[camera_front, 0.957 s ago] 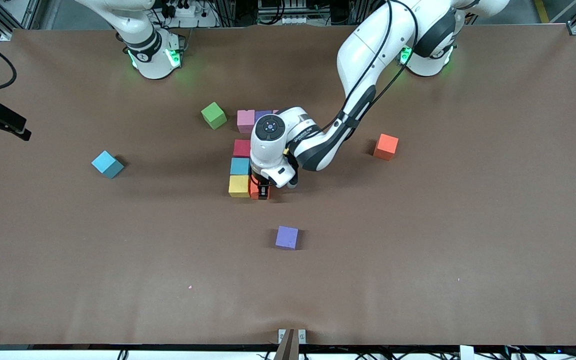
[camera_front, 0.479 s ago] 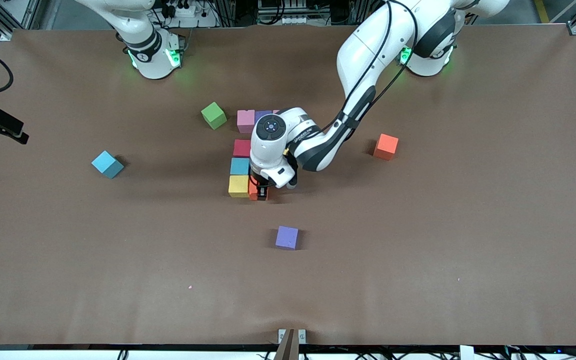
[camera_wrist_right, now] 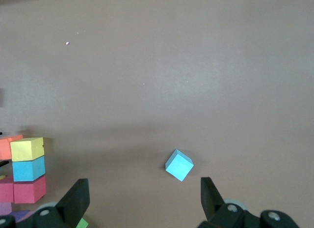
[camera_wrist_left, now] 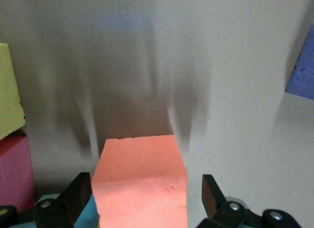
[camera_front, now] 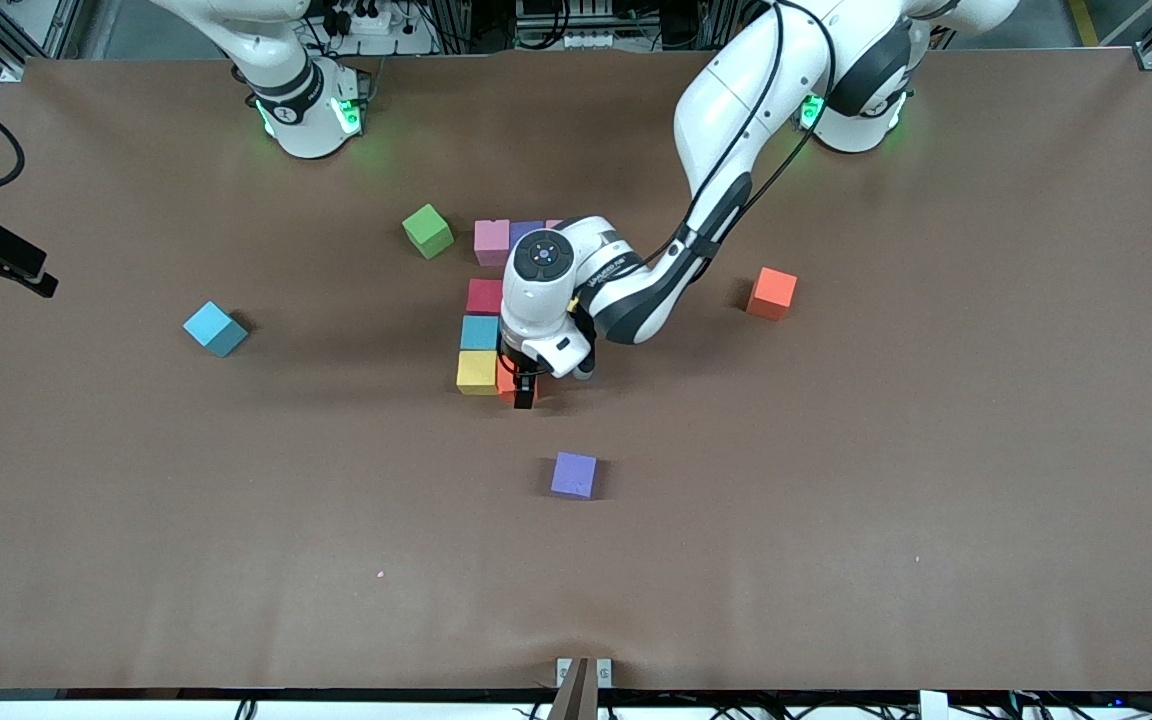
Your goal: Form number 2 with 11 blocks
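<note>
With the left gripper [camera_wrist_left: 142, 198] now released, jaws clear on both sides of the orange block [camera_wrist_left: 140, 181] seated beside the yellow block [camera_front: 477, 371] in the number 2 [camera_front: 483, 310], retract straight upward (no sideways drift) so neighbouring cubes stay aligned; the right gripper [camera_wrist_right: 142, 201] waits open near the table's edge.

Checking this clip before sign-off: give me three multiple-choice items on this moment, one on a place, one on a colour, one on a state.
1. Where does the orange block under the left gripper lie?
A. beside the yellow block
B. on the green cube
C. beside the loose purple block

2. What colour is the lone block toward the right arm's end of the table?
A. red
B. light blue
C. pink

3. How is the left gripper set?
A. shut on the orange block
B. open around the orange block
C. shut on nothing

Key: 1 A, the two touch in the front view; 2 B, the block shows light blue; 3 B, gaps show at both fingers in the left wrist view.
</note>
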You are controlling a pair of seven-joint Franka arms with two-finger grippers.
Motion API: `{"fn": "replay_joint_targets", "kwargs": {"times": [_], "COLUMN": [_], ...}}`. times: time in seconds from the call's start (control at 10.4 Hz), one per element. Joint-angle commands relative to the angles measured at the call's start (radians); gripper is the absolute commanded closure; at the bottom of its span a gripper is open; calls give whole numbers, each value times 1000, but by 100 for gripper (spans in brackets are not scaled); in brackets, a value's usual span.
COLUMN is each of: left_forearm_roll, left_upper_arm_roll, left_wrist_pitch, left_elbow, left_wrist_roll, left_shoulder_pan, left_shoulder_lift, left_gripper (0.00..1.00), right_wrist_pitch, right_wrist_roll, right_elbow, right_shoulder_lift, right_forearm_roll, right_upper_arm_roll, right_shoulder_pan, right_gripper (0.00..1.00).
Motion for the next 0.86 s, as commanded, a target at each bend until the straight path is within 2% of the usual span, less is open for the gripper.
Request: {"fn": "replay_joint_targets", "kwargs": {"times": [0.0,0.48,0.57,0.67,0.77], "left_forearm_roll": [-11,-6,-8,-6,-3], "left_upper_arm_roll": [11,1,1,1,-1], "left_wrist_pitch": [-12,-199,-224,-238,-236], "left_elbow": [9,-14,-46,-118,-229], "left_wrist_roll": [-2,82,110,125,147], "left_shoulder_pan": [-10,5,20,43,69], "left_shoulder_lift": [-26,-123,-147,-193,-265], "left_gripper": [0,0,0,0,0], "right_wrist_pitch": [-9,-8,-11,-9,-9], "right_wrist_roll": [-12,-12,-12,-12,-12], "right_elbow": [60,61,60,60,60], "right_shoulder_lift": [13,13,13,16,20], "right_forearm_roll": [24,21,22,23,23], "right_upper_arm_roll": [9,8,8,8,8], "right_shoulder_pan": [-19,-25,-30,-34,-34], "right_gripper": [0,0,0,0,0]}}
